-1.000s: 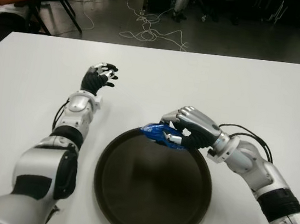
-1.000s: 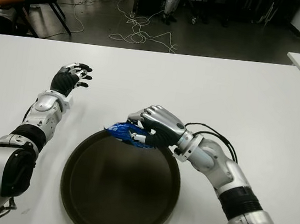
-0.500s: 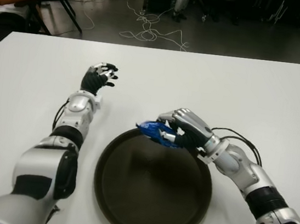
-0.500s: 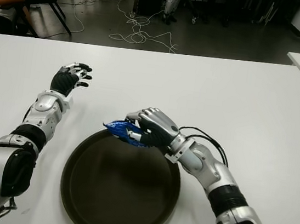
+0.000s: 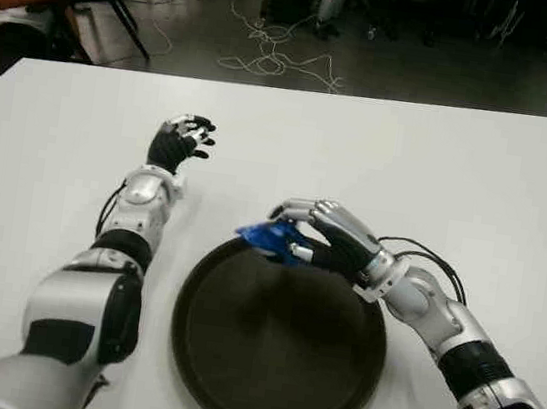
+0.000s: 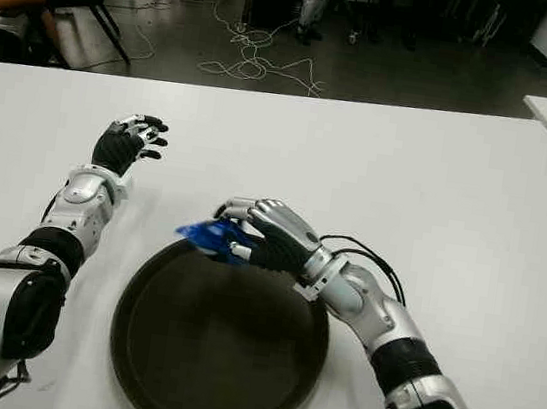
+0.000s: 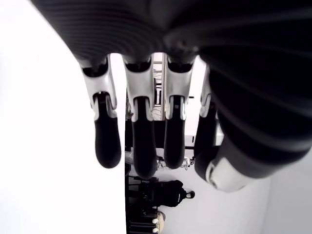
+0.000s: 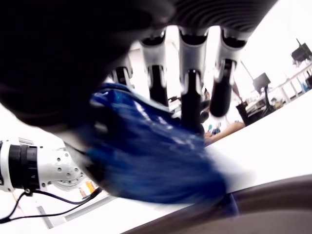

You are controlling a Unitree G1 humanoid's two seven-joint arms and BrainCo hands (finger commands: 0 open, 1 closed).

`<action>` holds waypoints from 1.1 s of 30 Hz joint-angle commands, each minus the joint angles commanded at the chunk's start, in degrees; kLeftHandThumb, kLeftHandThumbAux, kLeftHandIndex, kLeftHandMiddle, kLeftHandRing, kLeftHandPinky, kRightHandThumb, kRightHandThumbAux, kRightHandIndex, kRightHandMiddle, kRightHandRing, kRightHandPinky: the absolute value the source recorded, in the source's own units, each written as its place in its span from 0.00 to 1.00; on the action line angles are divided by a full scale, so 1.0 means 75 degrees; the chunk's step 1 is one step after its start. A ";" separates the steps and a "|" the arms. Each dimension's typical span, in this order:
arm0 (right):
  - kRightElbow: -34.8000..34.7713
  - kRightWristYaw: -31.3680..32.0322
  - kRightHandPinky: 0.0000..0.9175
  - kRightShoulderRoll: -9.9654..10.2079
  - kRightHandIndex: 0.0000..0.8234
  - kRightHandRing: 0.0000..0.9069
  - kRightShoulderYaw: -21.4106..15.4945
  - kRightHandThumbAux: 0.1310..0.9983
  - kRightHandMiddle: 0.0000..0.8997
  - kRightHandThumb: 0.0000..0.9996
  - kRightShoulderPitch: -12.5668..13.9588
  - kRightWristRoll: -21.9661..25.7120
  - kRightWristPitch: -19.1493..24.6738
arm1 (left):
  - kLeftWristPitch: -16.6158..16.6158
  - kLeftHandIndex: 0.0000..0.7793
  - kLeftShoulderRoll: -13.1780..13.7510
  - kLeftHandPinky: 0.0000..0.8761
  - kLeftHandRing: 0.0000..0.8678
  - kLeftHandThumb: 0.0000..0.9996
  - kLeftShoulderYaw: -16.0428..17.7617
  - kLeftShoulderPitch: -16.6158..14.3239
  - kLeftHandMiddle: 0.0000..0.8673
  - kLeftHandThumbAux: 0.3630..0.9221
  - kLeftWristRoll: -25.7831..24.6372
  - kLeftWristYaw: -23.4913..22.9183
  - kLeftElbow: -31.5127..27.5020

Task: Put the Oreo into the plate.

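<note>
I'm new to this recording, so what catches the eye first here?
The right hand grips a blue Oreo pack at the far rim of a big dark round plate in the middle of the white table. The left hand shows open farther back on the left, holding nothing.

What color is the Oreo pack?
Blue. The Oreo pack shows best in the right wrist view, held in the right hand.

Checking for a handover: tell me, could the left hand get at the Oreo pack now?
Probably not: the right hand grips the Oreo pack over the plate's far rim, while the left hand shows farther off.
</note>
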 joint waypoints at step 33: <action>-0.0181 -0.0657 0.07 -0.0104 0.10 0.04 -0.0244 0.87 0.05 0.00 -0.0214 -0.0584 0.0647 | 0.0067 0.51 -0.0004 0.56 0.48 0.67 -0.0001 -0.0017 0.42 0.64 0.0014 0.0055 0.0019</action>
